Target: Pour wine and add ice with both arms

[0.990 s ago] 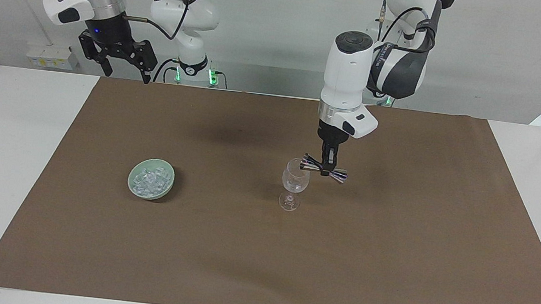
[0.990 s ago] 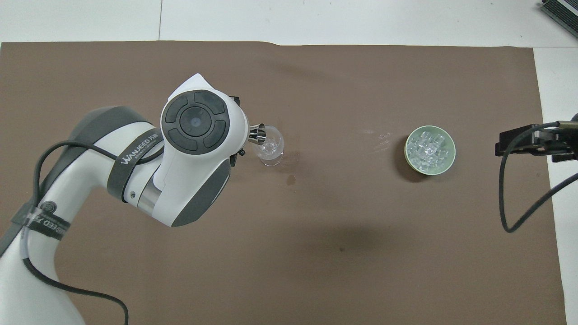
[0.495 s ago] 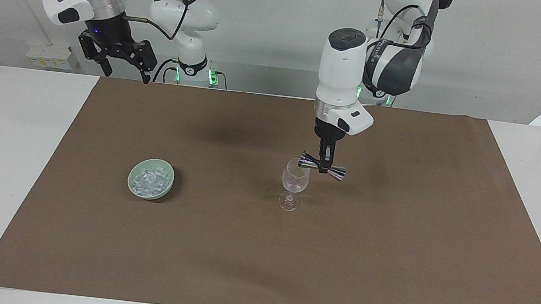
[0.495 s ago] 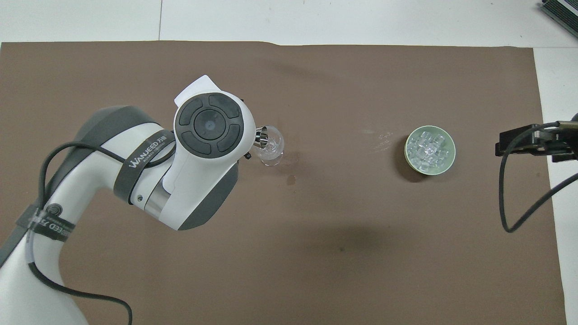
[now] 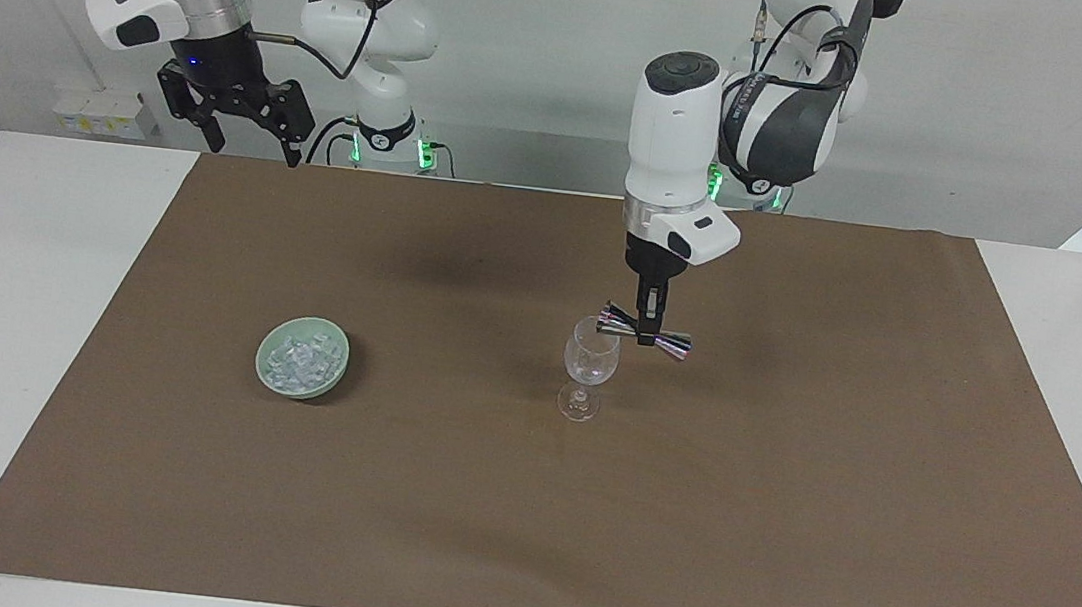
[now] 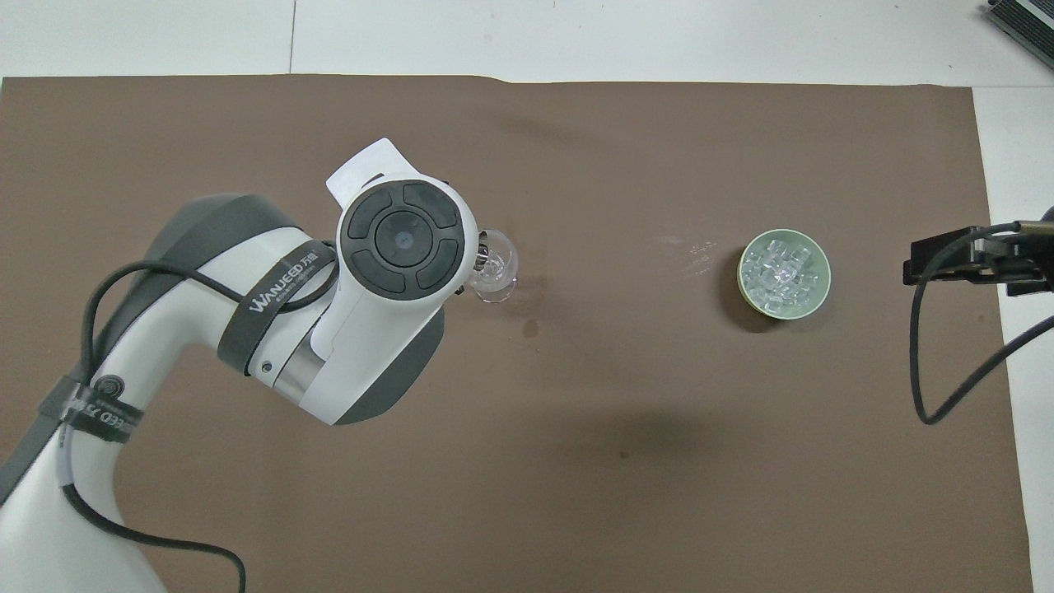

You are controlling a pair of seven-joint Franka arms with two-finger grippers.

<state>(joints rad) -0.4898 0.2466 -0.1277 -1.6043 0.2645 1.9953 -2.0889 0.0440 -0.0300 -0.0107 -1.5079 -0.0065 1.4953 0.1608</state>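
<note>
One wine glass (image 5: 589,364) stands upright on the brown mat (image 5: 779,530) near the middle of the table, and the left gripper (image 5: 648,332) hangs just over it, pinching one silver jigger (image 5: 647,332) at its waist so that the measure lies nearly level with one mouth at the glass's rim. Judging from this, the thin-stemmed glass could tip if the jigger knocks its rim, and liquid could miss the bowl and land on the mat should the mouth drift off it. One pale green bowl (image 5: 268,356) sits toward the right arm's end, holding many small chunks of ice (image 5: 302,360), too heaped to count. Above that end's edge the right gripper (image 5: 237,116) waits, its fingers spread and empty.
</note>
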